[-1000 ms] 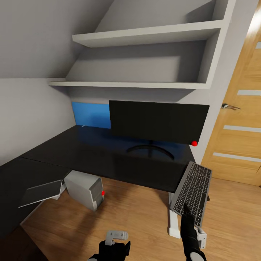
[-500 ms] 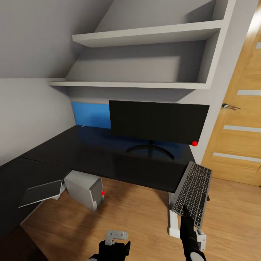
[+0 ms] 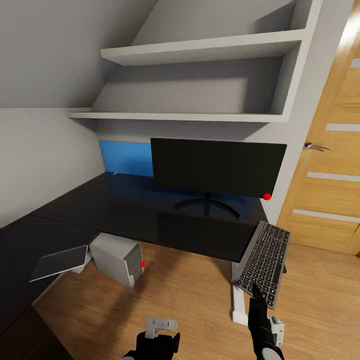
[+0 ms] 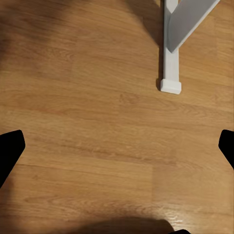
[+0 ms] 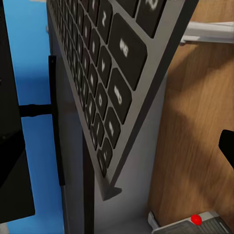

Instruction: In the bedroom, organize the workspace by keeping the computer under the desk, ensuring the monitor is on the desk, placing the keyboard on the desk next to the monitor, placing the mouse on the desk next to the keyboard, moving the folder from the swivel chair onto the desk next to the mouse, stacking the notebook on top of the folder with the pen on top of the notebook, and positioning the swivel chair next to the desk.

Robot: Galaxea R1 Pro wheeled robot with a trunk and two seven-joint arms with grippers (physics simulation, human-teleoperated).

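Keyboard (image 3: 263, 262) at desk's right end, not held, slightly higher/left in view vs before; left hand (image 4: 117, 151) spread.

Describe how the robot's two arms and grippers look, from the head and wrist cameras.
Both are mostly black. The left gripper has a chunky black body topped by a pale grey, blocky bracket. The right gripper tapers to slim, pointed black fingers on a rounded black forearm. In the left wrist view, the fingertips show as plain black shapes. No cables or markings are visible.

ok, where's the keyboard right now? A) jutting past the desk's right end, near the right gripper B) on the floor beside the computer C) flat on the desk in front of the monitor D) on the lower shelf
A: the keyboard hangs tilted past the desk edge, with the right gripper at its near end.
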